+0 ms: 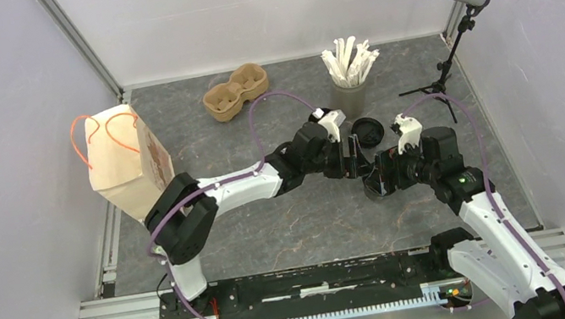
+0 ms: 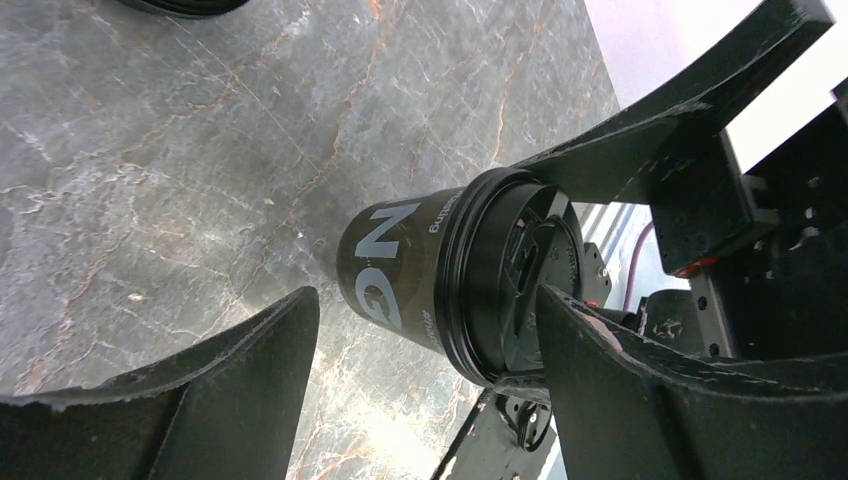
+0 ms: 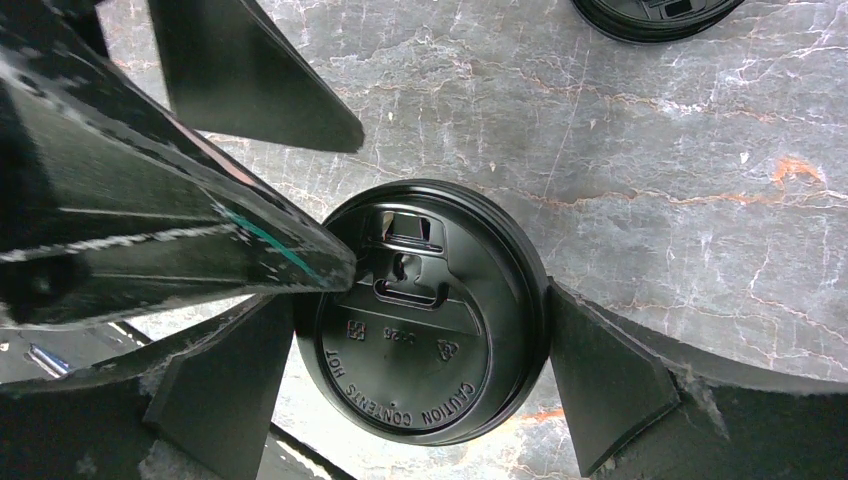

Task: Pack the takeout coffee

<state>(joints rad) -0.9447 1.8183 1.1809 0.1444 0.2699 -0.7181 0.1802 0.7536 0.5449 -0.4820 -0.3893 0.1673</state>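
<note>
Fingers on your right gripper stand at their widest, flanking the lid of the takeout coffee at 4 and 8 o'clock. They sit just beside its rim and look unclamped. Your left gripper is wide too. In the right wrist view one of its finger tips lies on the rim at about 9 o'clock, and the other hangs well apart at 11.

The cup stands upright on the table, right of centre, under both wrists. From it, a loose lid lies near at 12 o'clock, with the grey cup of sticks beyond. The pulp carrier is at 10 and the paper bag at 9.

Your risk is crowding. If you close both grippers, the fingers may clash, or that tip on the rim may pry the lid or tip the cup. If you squeeze at the lid alone, it could pop off.
</note>
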